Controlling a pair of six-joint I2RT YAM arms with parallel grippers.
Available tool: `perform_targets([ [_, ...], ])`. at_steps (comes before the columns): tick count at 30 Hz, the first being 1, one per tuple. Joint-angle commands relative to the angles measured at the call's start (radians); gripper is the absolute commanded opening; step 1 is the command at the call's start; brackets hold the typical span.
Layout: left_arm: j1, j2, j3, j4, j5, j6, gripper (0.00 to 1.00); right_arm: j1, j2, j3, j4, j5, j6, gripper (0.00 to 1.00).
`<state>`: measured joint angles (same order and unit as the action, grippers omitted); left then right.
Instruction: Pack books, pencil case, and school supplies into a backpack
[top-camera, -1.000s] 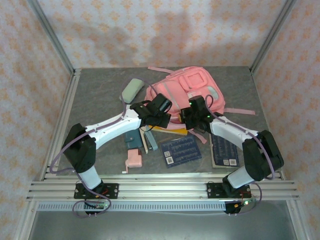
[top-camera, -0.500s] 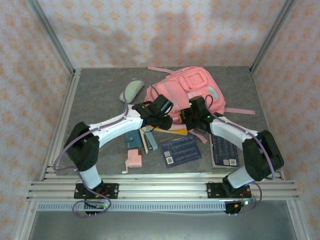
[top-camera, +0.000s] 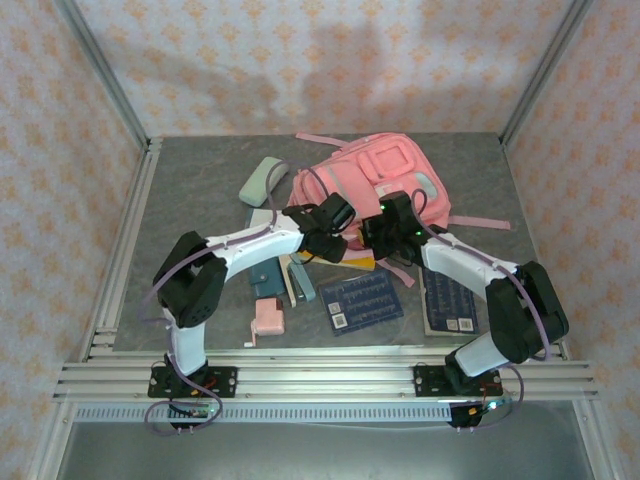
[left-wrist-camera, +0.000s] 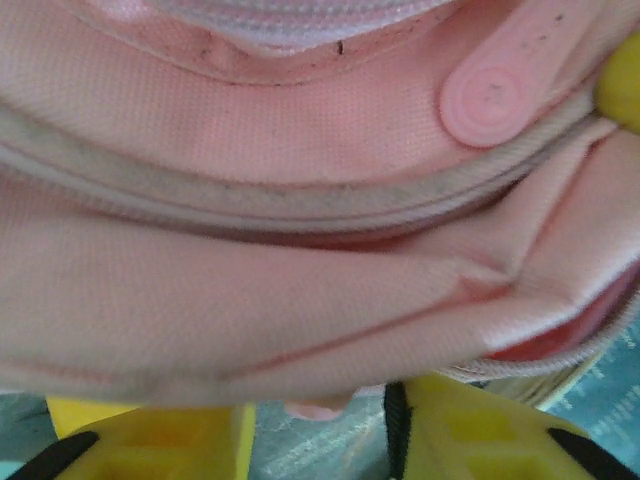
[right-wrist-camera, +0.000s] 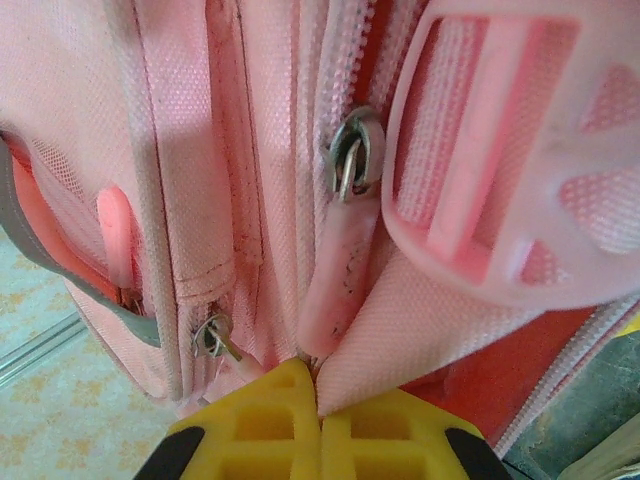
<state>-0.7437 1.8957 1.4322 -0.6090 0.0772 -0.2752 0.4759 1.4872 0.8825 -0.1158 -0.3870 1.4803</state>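
Observation:
The pink backpack (top-camera: 385, 175) lies flat at the back middle of the table. My right gripper (top-camera: 385, 232) (right-wrist-camera: 320, 400) is shut on a fold of its fabric beside a pink zipper pull (right-wrist-camera: 338, 270). My left gripper (top-camera: 333, 236) (left-wrist-camera: 318, 420) is open at the backpack's near edge, its fabric (left-wrist-camera: 300, 300) bulging over the fingertips. The yellow book (top-camera: 352, 263) sticks out from under the backpack. Two navy books (top-camera: 362, 300) (top-camera: 447, 298) lie in front. The sage pencil case (top-camera: 262, 180) rests to the backpack's left.
A teal snap case (top-camera: 265, 280), a white-and-teal stapler (top-camera: 300, 281) and a small pink gadget (top-camera: 267, 318) lie front left under the left arm. Pink straps (top-camera: 480, 222) trail right of the backpack. Metal frame posts (top-camera: 125, 230) border the table.
My left arm has folded in and its gripper has moved lower at the backpack's near edge. The right gripper and the backpack have stayed put.

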Motion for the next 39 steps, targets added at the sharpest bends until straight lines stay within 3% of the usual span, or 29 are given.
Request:
perform_targets([
  [1,0.007,0.045,0.057,-0.056,-0.107,0.039,0.30,0.001,-0.045,-0.001,0.043,-0.025,-0.014,0.00],
  [3,0.007,0.054,0.070,-0.061,-0.147,0.038,0.20,0.003,-0.046,-0.004,0.048,-0.030,-0.015,0.00],
  [10,0.010,0.052,0.085,-0.088,-0.260,0.045,0.01,0.001,-0.055,-0.018,0.061,-0.029,-0.022,0.00],
  [24,0.150,-0.075,0.028,-0.143,-0.287,-0.011,0.00,-0.101,-0.120,0.006,-0.100,-0.005,-0.183,0.00],
  [30,0.212,-0.110,0.048,-0.143,-0.166,-0.006,0.00,-0.190,-0.100,0.121,-0.229,-0.065,-0.409,0.00],
  [35,0.205,-0.167,0.026,-0.093,0.027,0.007,0.00,-0.233,-0.023,0.334,-0.498,-0.013,-0.648,0.00],
  [39,0.163,-0.203,-0.005,-0.060,0.118,-0.015,0.00,-0.251,0.016,0.415,-0.564,0.030,-0.722,0.03],
])
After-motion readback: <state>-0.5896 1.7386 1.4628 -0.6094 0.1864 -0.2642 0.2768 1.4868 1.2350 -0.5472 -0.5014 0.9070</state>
